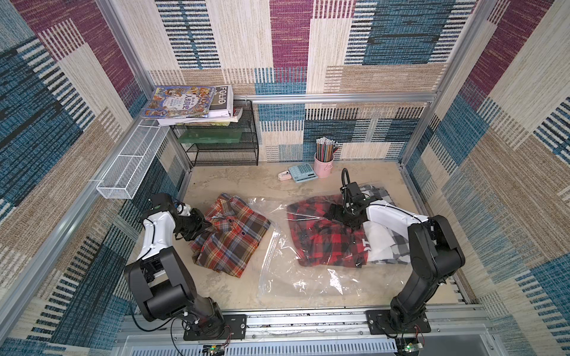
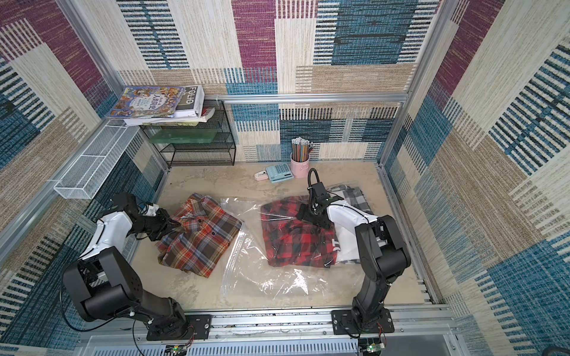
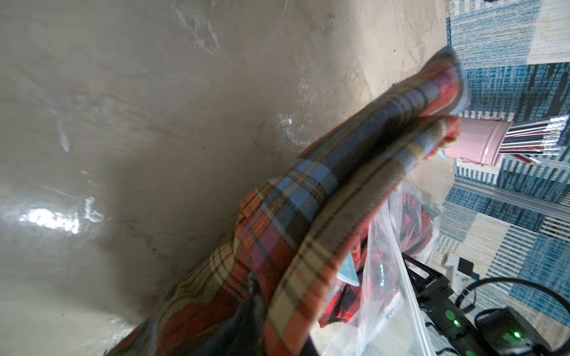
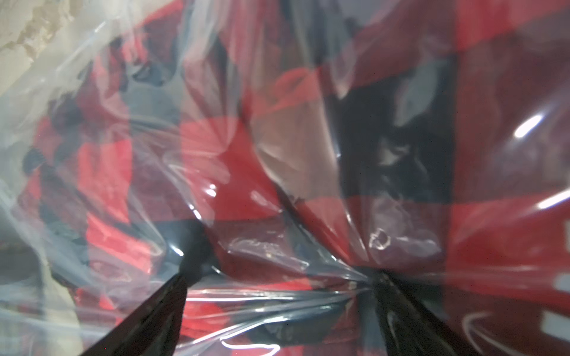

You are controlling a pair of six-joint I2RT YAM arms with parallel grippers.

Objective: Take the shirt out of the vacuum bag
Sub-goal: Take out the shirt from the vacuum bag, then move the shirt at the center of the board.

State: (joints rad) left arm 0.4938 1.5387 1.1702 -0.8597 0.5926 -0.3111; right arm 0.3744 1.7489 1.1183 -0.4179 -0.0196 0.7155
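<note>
Low in the centre of a top view, the clear vacuum bag [image 1: 308, 277] lies flat, with a red checked shirt [image 1: 320, 243] inside its upper right part. The right gripper [image 1: 333, 213], jaws spread wide, presses on the plastic over it. Left of the bag and outside it, an orange plaid shirt [image 1: 234, 234] lies crumpled, its left edge pinched in the closed left gripper [image 1: 206, 226]. A pink cup [image 1: 323, 166] stands farthest back.

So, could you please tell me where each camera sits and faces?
Top views: high in front, looking down; left arm and right arm show.
Left wrist: on the left arm, facing along the plaid shirt toward the pink cup; right arm shows.
Right wrist: close over the vacuum bag and red shirt; open right claw shows.
Shared: both wrists see the vacuum bag.
</note>
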